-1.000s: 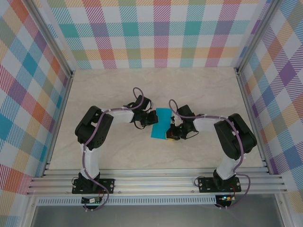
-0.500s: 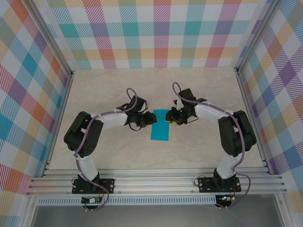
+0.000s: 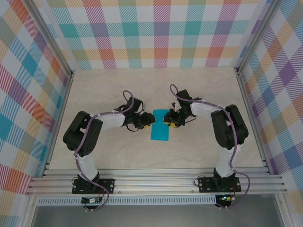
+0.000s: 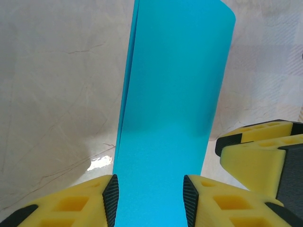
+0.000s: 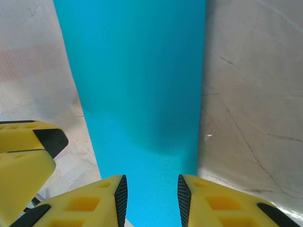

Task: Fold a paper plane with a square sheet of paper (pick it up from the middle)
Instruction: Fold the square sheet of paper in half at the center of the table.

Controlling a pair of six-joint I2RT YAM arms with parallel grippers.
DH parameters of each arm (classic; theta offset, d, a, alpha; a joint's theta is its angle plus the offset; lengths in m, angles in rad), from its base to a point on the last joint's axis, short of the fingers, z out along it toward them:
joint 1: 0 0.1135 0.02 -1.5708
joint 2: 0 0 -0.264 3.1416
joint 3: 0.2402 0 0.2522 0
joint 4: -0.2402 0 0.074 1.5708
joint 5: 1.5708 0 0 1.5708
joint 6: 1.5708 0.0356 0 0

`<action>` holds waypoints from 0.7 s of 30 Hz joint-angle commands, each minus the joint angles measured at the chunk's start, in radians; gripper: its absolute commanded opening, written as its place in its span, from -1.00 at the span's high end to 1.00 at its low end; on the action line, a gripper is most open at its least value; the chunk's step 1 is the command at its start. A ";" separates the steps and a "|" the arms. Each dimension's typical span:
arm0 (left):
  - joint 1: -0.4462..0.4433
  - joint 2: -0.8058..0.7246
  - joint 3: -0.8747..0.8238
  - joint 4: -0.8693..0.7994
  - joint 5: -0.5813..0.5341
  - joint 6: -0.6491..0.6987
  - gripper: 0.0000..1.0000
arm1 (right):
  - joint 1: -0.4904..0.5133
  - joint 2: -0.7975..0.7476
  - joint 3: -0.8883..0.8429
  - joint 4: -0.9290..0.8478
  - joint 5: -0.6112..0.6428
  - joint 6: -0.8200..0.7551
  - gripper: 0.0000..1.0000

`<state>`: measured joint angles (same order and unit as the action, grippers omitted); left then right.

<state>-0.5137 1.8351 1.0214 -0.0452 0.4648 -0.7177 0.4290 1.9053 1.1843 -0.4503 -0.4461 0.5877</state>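
The square sheet of paper [image 3: 160, 126] lies on the table folded in half, a narrow teal rectangle running away from the arms. In the left wrist view the paper [image 4: 175, 94] shows two layers along its left edge. My left gripper [image 3: 147, 119] hovers at its far left side, jaws open, with the flat paper beneath the gap [image 4: 150, 191]. My right gripper [image 3: 169, 118] is at the far right side, also open over the paper [image 5: 142, 85], nothing pinched [image 5: 151, 191]. Each wrist view catches the other gripper's yellow fingers [image 4: 258, 151] [image 5: 26, 146].
The pale marbled table [image 3: 113, 151] is bounded by aluminium rails [image 3: 156, 182] at the near edge and by plaid walls [image 3: 161, 33] on three sides. The arms' elbows [image 3: 78, 137] [image 3: 229, 127] rise left and right of the paper.
Both grippers have gone from shut to open. The right gripper moved from the paper's near right side to its far end; the left arm shifted left slightly. The paper lies flat.
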 commanded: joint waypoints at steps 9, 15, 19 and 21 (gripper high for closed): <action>0.011 0.020 0.018 -0.004 0.038 0.005 0.09 | 0.004 0.069 -0.013 -0.057 0.054 -0.035 0.29; 0.011 0.032 0.029 -0.022 0.050 0.005 0.03 | 0.004 0.048 -0.027 -0.057 0.069 -0.035 0.29; 0.011 0.029 0.026 -0.028 0.039 0.006 0.01 | 0.004 0.009 -0.006 -0.042 0.022 -0.036 0.27; 0.010 0.033 0.027 -0.028 0.043 0.006 0.01 | 0.004 -0.009 0.004 -0.031 0.004 -0.035 0.27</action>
<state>-0.5137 1.8484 1.0271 -0.0509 0.4896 -0.7174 0.4271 1.9362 1.1893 -0.4641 -0.4343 0.5671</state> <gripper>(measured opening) 0.492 0.364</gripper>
